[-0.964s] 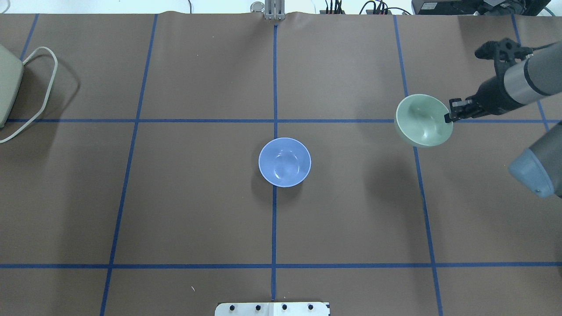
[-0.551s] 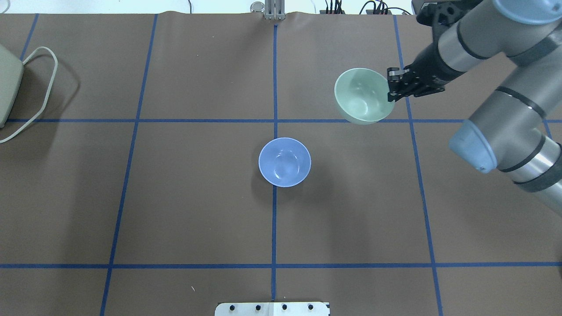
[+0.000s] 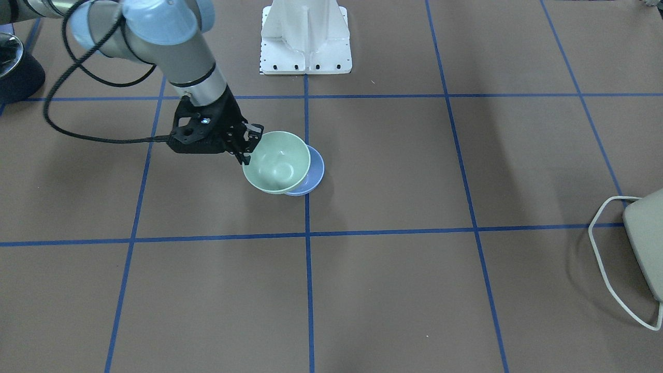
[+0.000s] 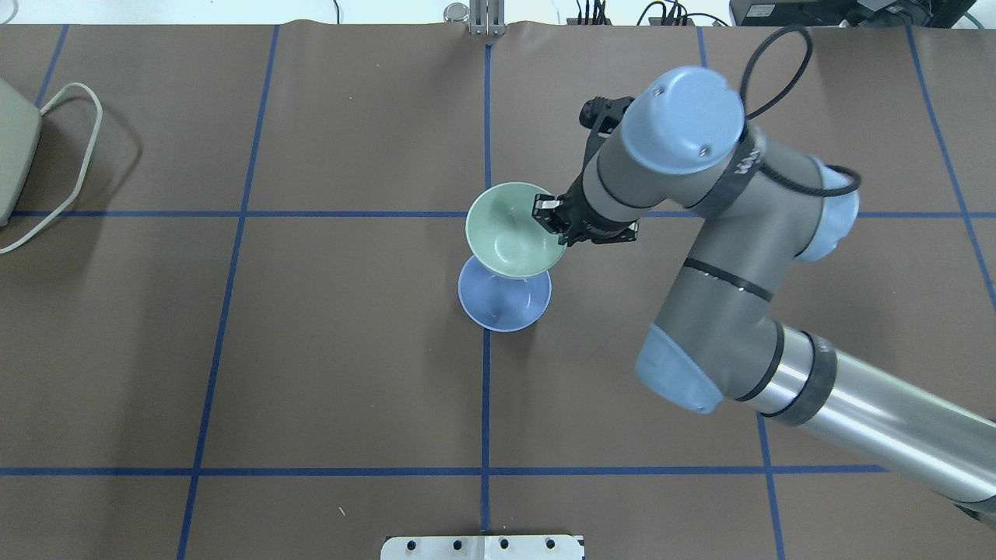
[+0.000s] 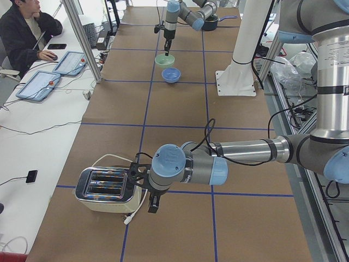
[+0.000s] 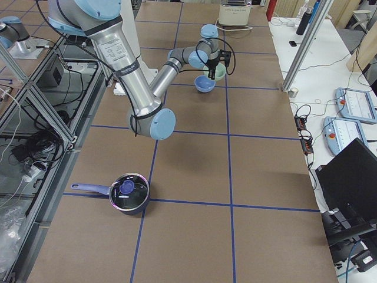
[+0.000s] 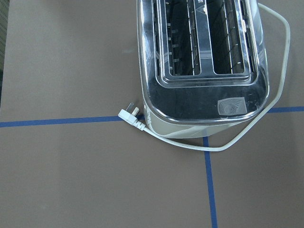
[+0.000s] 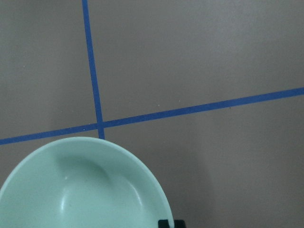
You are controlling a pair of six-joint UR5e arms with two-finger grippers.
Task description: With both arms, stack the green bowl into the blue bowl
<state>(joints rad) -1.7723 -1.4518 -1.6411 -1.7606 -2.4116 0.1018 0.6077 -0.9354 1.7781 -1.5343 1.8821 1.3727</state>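
The green bowl hangs above the table, held by its rim in my right gripper, which is shut on it. It sits over the far edge of the blue bowl and hides part of it. The blue bowl stands on the table's centre line. In the front-facing view the green bowl covers most of the blue bowl, with the right gripper at its rim. The right wrist view shows the green bowl from above. My left gripper hangs beside the toaster, and I cannot tell whether it is open.
A chrome toaster with a loose white cord lies at the table's left end. A lidded dark pot stands at the right end. The white pedestal is at the table's near edge. An operator sits beside the table.
My right arm has carried the green bowl leftward from the table's right side to over the blue bowl. The blue bowl has not moved.
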